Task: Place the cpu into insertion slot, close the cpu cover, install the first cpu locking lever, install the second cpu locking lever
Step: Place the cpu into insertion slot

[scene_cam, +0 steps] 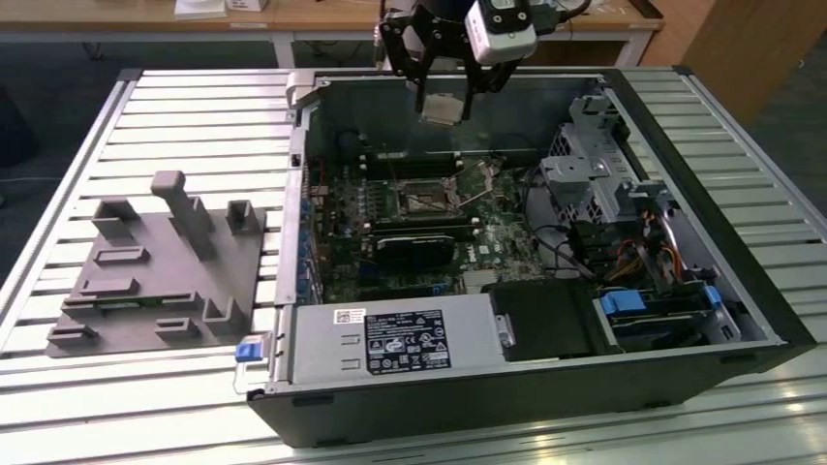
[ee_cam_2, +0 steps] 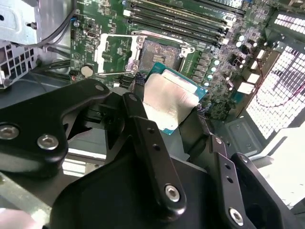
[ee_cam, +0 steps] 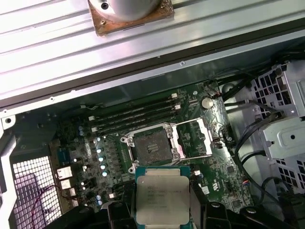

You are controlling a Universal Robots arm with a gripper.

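**Finding 1, grip.** The gripper (scene_cam: 444,95) is pinching the cpu (scene_cam: 443,108). In the second wrist view one of the black fingers (ee_cam_2: 142,128) lies along one edge of the chip, and the other finger presses on the opposite edge. The silvery top faces upward.

**Finding 2, location of the part.** We take the insertion slot (scene_cam: 423,201) as our reference. In the exterior view the cpu hangs well above it, clear of the motherboard (scene_cam: 347,263) and about level with the top of the computer case (scene_cam: 517,412). The chip touches nothing but the fingers.

**Finding 3, governing relation.** The slot lies below the pinched chip. In the exterior view the chip appears on the side of the slot away from the black card (scene_cam: 416,249). Its height may account for much of that offset, so we cannot settle how far it sits to the side. The chip is square and has no long axis, so what matters is how its edges line up. In the first wrist view the cpu (ee_cam: 162,198) has edges running close to parallel with the frame of the slot (ee_cam: 152,145), with a slight twist between them.

**Finding 4, readiness of the slot.** The slot is bare. The cpu cover (ee_cam: 195,138) is swung open and lies just beside the slot, on the side away from the row of round pale components. We judge the insertion not yet made.
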